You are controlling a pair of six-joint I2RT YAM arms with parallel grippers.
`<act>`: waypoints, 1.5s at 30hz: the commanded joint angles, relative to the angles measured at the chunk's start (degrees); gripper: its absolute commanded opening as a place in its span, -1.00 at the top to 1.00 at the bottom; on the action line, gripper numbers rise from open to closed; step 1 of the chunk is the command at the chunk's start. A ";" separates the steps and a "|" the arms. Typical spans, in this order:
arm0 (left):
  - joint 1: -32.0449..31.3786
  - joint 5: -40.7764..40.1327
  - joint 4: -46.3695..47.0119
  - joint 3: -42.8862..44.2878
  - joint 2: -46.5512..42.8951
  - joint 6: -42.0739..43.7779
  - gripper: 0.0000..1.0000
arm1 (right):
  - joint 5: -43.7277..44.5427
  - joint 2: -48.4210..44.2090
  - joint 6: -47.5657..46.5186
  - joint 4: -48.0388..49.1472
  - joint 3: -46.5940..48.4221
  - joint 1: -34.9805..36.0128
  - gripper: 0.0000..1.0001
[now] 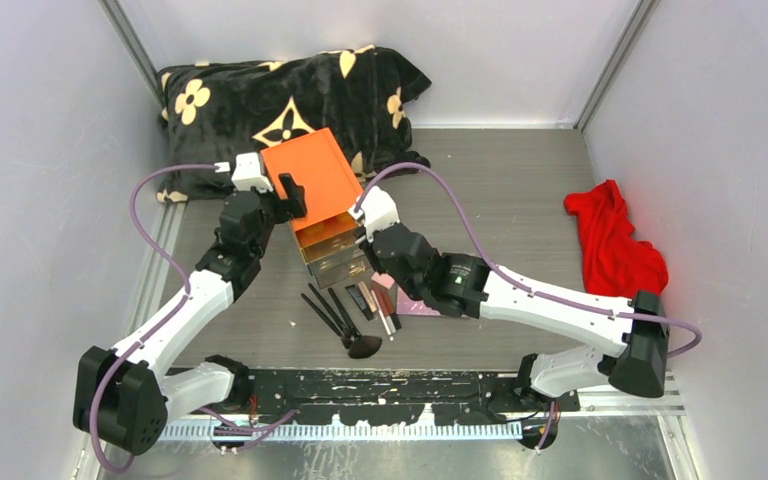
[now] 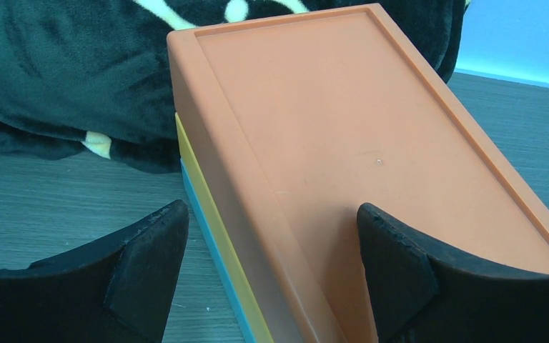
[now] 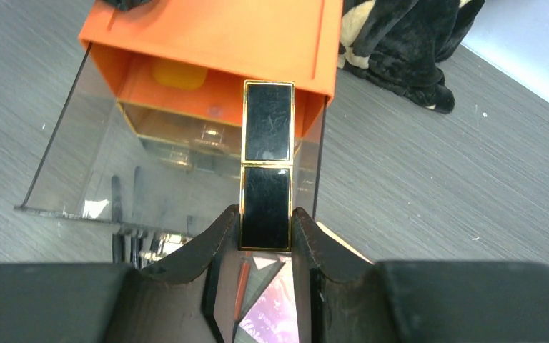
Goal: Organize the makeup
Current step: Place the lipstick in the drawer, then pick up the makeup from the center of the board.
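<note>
We hold a black case (image 3: 266,171) at the orange box (image 2: 343,143).
Right gripper (image 3: 266,221) clamps it over the open drawer (image 3: 171,171); left gripper (image 2: 271,243) gapes astride the box's edge.

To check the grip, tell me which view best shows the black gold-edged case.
Right wrist: the black gold-edged case stands centred, clamped in the right gripper, facing the clear drawer. Top external hides it beneath that arm; left wrist misses it.
</note>
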 commanded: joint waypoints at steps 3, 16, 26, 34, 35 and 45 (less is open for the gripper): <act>0.61 -2.63 -14.42 -4.25 1.16 5.01 -0.72 | -4.83 2.95 -0.94 4.94 5.55 -2.99 0.40; 1.30 -1.81 -14.06 -5.06 0.64 4.98 -0.73 | -8.92 8.60 0.80 3.61 7.91 -4.35 0.31; 1.83 -1.64 -14.48 -5.08 0.10 5.12 -0.73 | -8.17 10.89 1.58 2.14 9.45 -5.06 -0.23; 2.16 -1.40 -14.59 -5.15 0.49 5.26 -0.73 | -6.49 4.64 0.62 4.43 6.52 -5.17 -0.28; 2.26 -1.39 -14.59 -5.23 0.46 5.25 -0.73 | -6.30 3.02 0.52 4.74 5.69 -5.17 -0.28; 2.37 -1.39 -14.50 -4.99 0.79 5.41 -0.73 | -3.31 -11.74 2.71 1.27 -7.25 -5.15 -0.26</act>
